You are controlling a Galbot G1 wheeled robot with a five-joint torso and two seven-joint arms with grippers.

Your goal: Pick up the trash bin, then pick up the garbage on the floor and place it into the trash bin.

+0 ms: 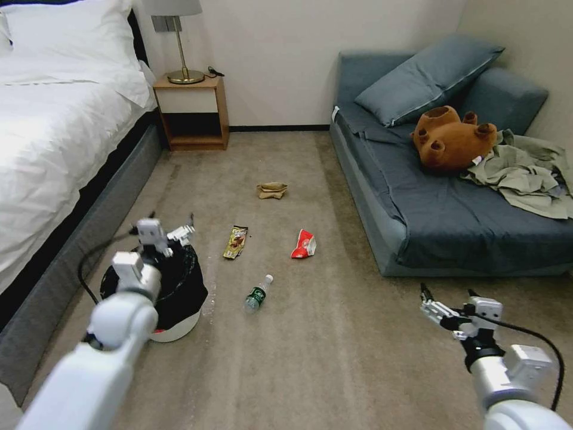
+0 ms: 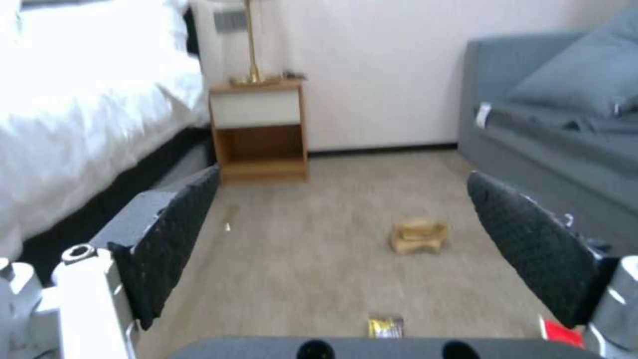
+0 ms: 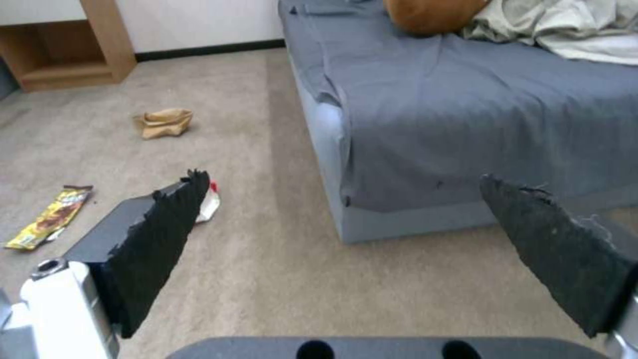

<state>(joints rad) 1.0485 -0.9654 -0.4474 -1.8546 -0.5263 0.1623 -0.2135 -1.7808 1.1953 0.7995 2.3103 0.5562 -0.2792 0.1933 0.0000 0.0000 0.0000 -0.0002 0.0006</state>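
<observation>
The trash bin (image 1: 179, 292), with a black liner and a white base, stands on the carpet beside the bed. My left gripper (image 1: 172, 222) hovers open over its far rim, empty (image 2: 343, 173). Garbage lies on the floor beyond the bin: a gold-brown wrapper (image 1: 236, 242) (image 2: 386, 325), a red-and-white packet (image 1: 304, 245) (image 3: 211, 203), a clear bottle (image 1: 258, 294) and, farther off, a tan paper bag (image 1: 272, 190) (image 2: 418, 237) (image 3: 165, 122). Near the sofa's front corner, my right gripper (image 1: 447, 291) is open above the carpet with nothing in it (image 3: 344, 177).
A white bed (image 1: 54, 137) runs along the left. A wooden nightstand (image 1: 191, 113) with a lamp stands by the wall. The blue-grey sofa (image 1: 453, 227) on the right holds a brown plush bear (image 1: 453, 140) and grey-green clothes (image 1: 525, 173). Open carpet lies between bed and sofa.
</observation>
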